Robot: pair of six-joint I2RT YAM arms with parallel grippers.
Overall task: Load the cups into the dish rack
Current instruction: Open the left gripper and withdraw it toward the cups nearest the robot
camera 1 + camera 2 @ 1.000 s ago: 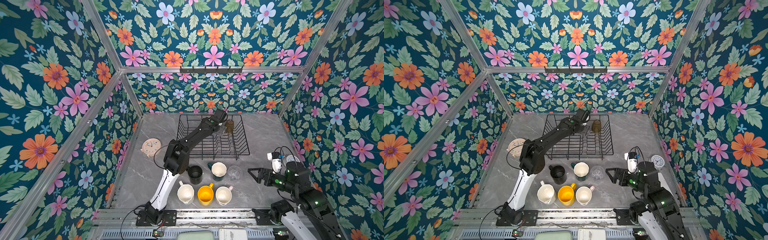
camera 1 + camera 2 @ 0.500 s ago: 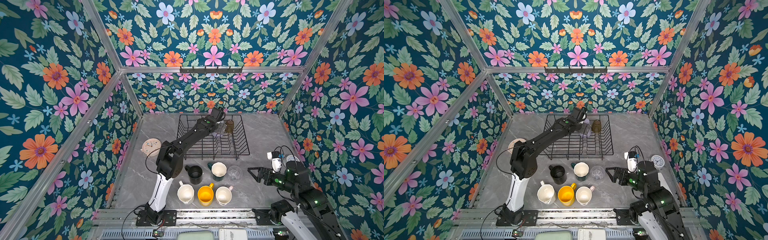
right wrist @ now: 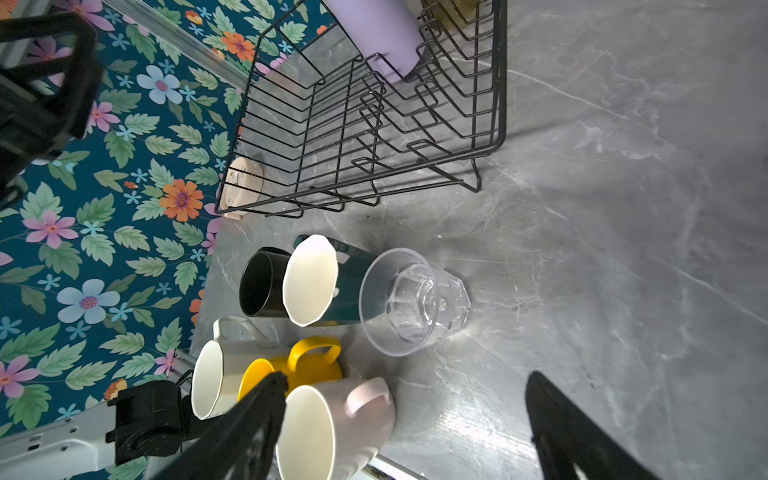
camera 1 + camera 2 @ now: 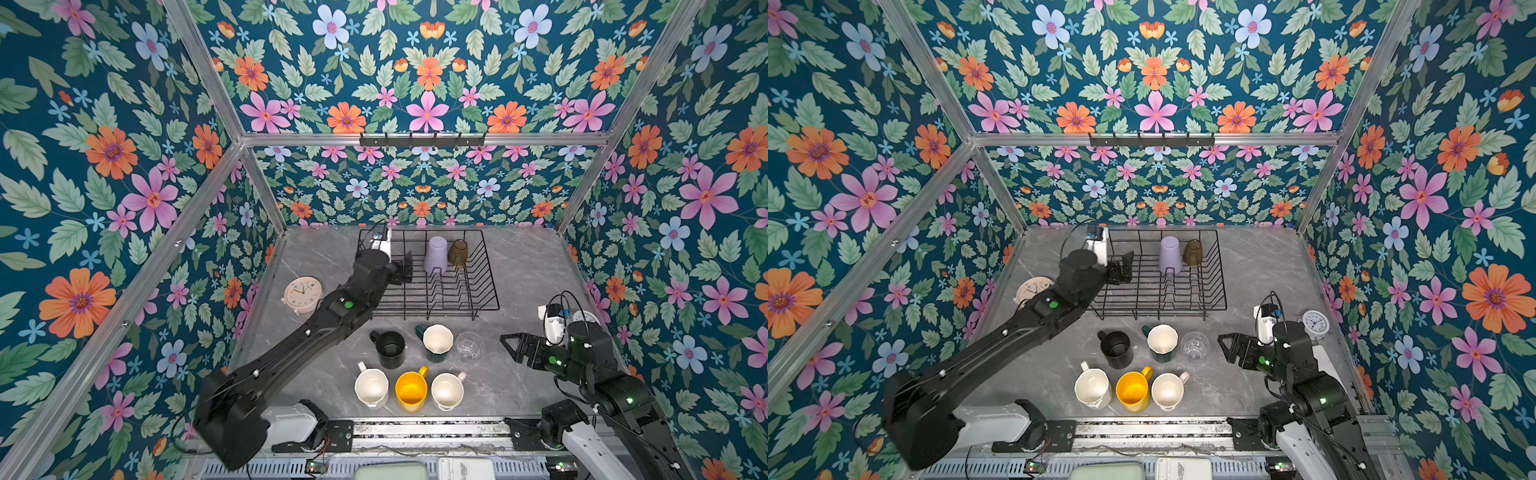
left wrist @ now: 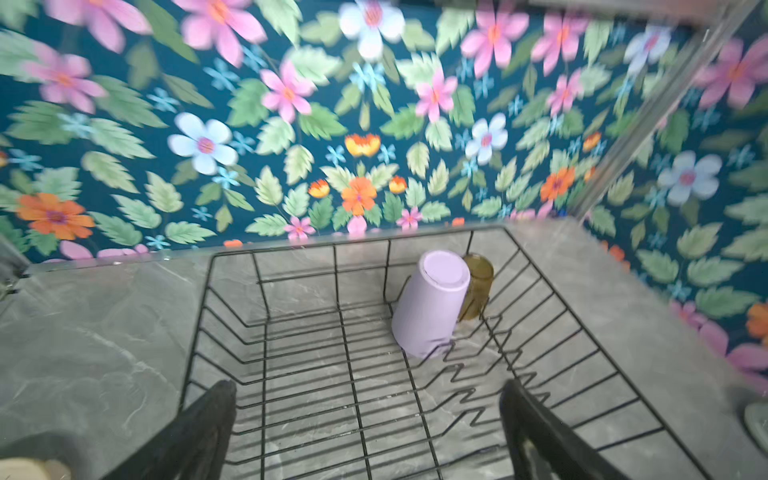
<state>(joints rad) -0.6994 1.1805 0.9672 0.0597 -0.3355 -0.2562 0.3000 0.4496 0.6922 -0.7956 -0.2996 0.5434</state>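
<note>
Dish rack [image 4: 491,286]: lilac tumbler [image 4: 435,254] and olive-brown tumbler [image 4: 458,252] are lodged upside down at its far end. Six other cups [image 4: 411,390] are grouped on the tabletop [image 4: 528,270] near it. Left gripper [image 5: 368,395] and right gripper [image 3: 407,380] are seen with fingers apart, empty.

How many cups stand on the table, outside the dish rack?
6. Back row: black mug, green mug, clear glass. Front row: white mug, yellow mug, pink mug. None seems hidden.
</note>
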